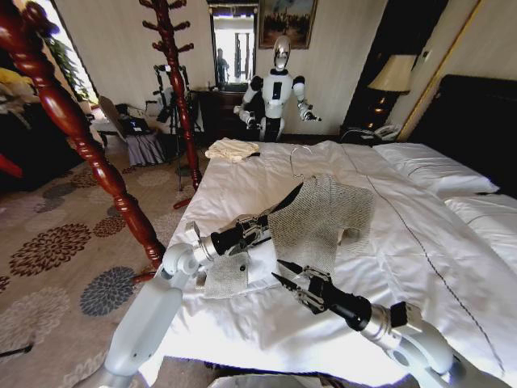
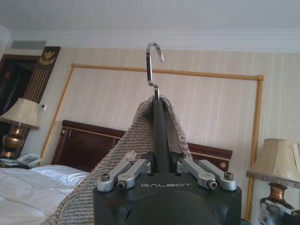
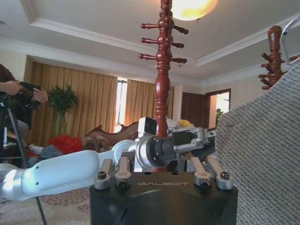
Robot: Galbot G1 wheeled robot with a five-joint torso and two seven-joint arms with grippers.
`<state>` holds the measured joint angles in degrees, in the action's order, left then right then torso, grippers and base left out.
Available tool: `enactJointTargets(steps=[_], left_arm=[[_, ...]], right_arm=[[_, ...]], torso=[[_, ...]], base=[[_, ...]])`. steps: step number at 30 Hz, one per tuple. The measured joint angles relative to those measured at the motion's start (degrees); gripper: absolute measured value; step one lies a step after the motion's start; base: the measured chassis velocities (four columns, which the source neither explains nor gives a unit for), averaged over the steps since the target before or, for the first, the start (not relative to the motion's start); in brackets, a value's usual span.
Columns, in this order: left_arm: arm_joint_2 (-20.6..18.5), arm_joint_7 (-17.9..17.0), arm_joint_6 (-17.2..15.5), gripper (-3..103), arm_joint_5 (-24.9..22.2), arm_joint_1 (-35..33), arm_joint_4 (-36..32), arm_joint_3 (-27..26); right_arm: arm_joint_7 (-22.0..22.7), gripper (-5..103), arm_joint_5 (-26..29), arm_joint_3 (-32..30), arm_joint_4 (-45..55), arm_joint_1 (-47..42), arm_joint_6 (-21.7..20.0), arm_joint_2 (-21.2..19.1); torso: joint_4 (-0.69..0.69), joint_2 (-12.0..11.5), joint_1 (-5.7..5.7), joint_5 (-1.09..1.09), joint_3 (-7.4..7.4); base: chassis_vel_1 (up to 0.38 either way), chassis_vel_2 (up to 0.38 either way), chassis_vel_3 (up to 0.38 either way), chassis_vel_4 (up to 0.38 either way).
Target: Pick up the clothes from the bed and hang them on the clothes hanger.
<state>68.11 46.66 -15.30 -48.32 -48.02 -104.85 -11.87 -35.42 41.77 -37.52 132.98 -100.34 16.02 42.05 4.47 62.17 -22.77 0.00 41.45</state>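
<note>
From the head view we see our left claw closed on the clothes hanger, holding it above the bed with the clothes draped over it and one end trailing onto the duvet. Our right claw hovers just beside the jacket's lower edge, jaws spread and gripping nothing. We judge that the trailing part could drag the jacket off the hanger if we lift too fast.

In the left wrist view the hanger's black neck sits between the shut jaws, its metal hook upright above, and the knit covers one shoulder only; uneven weight may tip or slide it.

In the right wrist view the jacket hangs close beside our open right claw, with the wooden coat stand behind. A careless reach could snag the knit.
</note>
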Motion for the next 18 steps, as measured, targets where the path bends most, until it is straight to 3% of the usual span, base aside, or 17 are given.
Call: enactJointTargets(steps=[2,3,4,5,6,8,9,11,14,15,18], left_arm=[[-0.2,2.5,0.9,18,0.0,0.8,2.1,-0.9],[-0.3,3.0,1.0,18,0.0,0.9,2.4,-1.2],[-1.0,4.5,1.2,18,-0.2,1.0,3.0,-2.1],[-1.0,4.5,1.2,18,-0.2,1.0,3.0,-2.1],[-1.9,5.5,1.3,18,-0.6,1.1,3.3,-2.9],[-3.0,6.4,1.4,18,-1.4,1.4,3.5,-3.8],[-3.0,6.4,1.4,18,-1.4,1.4,3.5,-3.8],[-4.7,7.3,1.5,18,-2.7,1.8,3.7,-5.2],[-6.2,7.9,1.6,18,-3.8,1.9,3.7,-6.4],[-6.2,7.9,1.6,18,-3.8,1.9,3.7,-6.4],[-7.3,8.5,1.6,18,-4.6,1.4,3.2,-7.6]], right_arm=[[8.0,61,-2.8,-1.7,0.3,0.4,-1.1,0.5],[10.0,61,-3.4,-2.2,0.4,0.5,-1.4,0.5],[13.6,71,-4.1,-3.2,0.6,0.9,-1.9,0.1],[13.6,71,-4.1,-3.2,0.6,0.9,-1.9,0.1],[16.3,71,-4.2,-4.2,0.9,1.1,-2.0,-0.4],[19.7,83,-4.0,-5.4,1.9,1.5,-2.3,-0.9],[19.7,83,-4.0,-5.4,1.9,1.5,-2.3,-0.9],[25.2,92,-4.4,-7.2,3.8,2.4,-3.7,-1.3],[35.3,99,-9.6,-11.1,5.5,3.2,-7.7,-1.8],[35.3,99,-9.6,-11.1,5.5,3.2,-7.7,-1.8],[42.3,100,-15.6,-15.2,5.9,2.9,-10.4,-3.1]], torso=[[0.01,0.0,0.0,0.0,0.0],[0.01,0.0,0.0,-0.01,0.0],[0.0,0.0,0.0,0.0,0.0],[0.0,0.0,0.0,0.0,0.0],[-0.02,0.0,0.0,0.0,0.0],[-0.02,0.0,0.0,0.0,0.0],[-0.02,0.0,0.0,0.0,0.0],[-0.01,0.0,0.0,0.0,0.0],[-0.01,0.0,0.0,-0.01,0.0],[-0.01,0.0,0.0,-0.01,0.0],[-0.01,0.0,0.0,0.0,0.0]], base=[[0.0,0.0,0.0,0.0],[0.0,0.0,0.0,0.0],[0.0,0.0,0.0,0.0],[0.0,0.0,0.0,0.0],[0.0,0.0,0.0,0.0],[0.0,0.0,0.0,0.0],[0.0,0.0,0.0,0.0],[0.0,0.0,0.0,0.0],[0.0,0.0,0.0,0.0],[0.0,0.0,0.0,0.0],[0.0,0.0,0.0,0.0]])
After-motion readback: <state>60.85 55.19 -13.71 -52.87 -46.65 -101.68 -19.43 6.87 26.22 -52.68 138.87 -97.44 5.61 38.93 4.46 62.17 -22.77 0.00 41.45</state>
